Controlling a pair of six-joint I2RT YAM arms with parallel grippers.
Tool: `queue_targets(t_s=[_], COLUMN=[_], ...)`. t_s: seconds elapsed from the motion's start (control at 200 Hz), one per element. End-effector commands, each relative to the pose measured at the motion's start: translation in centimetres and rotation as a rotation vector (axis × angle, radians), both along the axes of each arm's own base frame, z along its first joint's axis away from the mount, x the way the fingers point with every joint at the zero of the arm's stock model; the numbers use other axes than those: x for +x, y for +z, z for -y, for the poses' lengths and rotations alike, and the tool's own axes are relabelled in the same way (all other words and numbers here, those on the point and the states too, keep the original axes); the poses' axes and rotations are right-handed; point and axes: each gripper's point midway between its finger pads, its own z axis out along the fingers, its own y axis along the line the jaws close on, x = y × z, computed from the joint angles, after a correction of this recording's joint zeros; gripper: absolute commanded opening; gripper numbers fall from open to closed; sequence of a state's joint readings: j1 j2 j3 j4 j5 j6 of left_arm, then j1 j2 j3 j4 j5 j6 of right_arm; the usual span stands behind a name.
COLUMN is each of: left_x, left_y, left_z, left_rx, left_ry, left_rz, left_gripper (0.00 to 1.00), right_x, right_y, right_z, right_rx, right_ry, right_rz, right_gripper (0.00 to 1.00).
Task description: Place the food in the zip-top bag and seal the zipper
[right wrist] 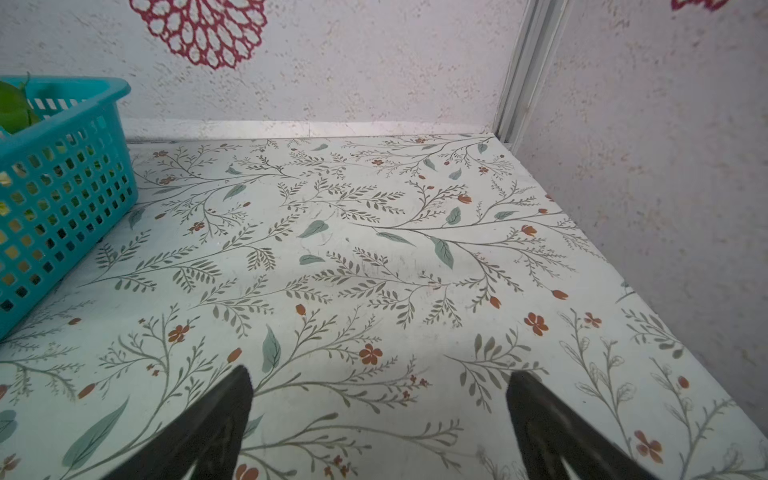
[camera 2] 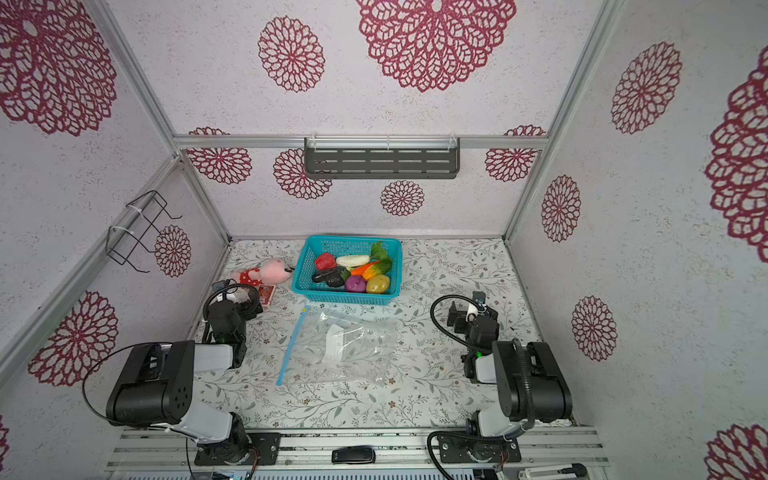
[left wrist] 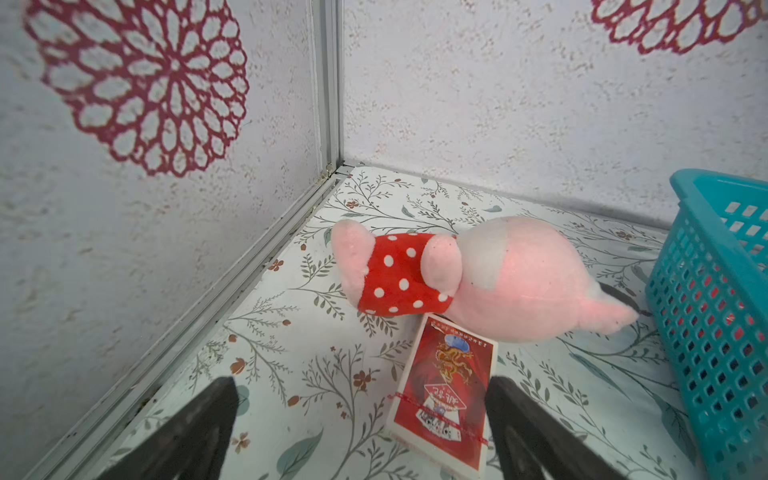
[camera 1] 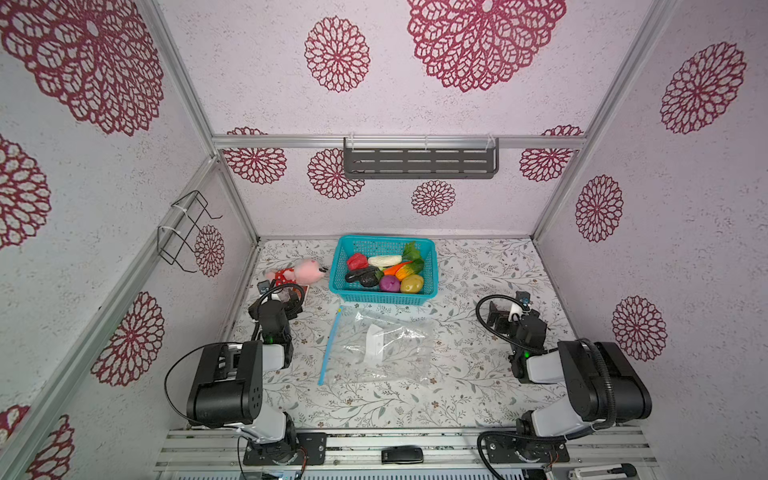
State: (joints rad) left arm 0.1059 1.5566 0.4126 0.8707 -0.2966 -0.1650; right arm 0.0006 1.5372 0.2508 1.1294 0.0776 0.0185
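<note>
Food: small plastic toy vegetables (camera 1: pixel 386 270) lay piled inside the teal plastic mesh basket (camera 1: pixel 382 296) at the far middle of the floral-print table (camera 1: pixel 478 374). Both top views showed the whole pile; the right wrist view caught only a green leaf (right wrist: pixel 12 104).
Bag: the large clear crinkly zip-top bag (camera 1: pixel 386 357) lay flat just in front of the basket, its light-blue zipper strip (camera 1: pixel 329 345) along its left edge. Only the top views showed it.
Left gripper (left wrist: pixel 361 382): jaws spread wide, holding nothing. The left wrist view showed a red printed card box (left wrist: pixel 444 390) touching a pink plush toy in a red dotted dress (left wrist: pixel 498 278).
Right gripper (right wrist: pixel 380 374): jaws spread wide, empty, over bare table.
</note>
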Motion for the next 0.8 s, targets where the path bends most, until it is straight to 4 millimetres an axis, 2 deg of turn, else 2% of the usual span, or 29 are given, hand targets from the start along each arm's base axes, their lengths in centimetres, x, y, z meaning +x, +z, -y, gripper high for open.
queue_targets(t_s=[0.0, 0.796], left_x=[0.22, 0.25], left_y=[0.80, 0.87], left_z=[-0.09, 0.11], left_rx=[0.017, 0.025], left_ry=[-0.005, -0.001], left_rz=[0.028, 0.028], left_gripper=[0.97, 0.97], right_x=[0.60, 0.62], right_y=[1.80, 1.78], right_z=[0.45, 0.45], right_rx=[-0.001, -0.001], right_ry=[-0.022, -0.022], right_rz=[0.069, 0.067], right_gripper=[0.99, 0.99])
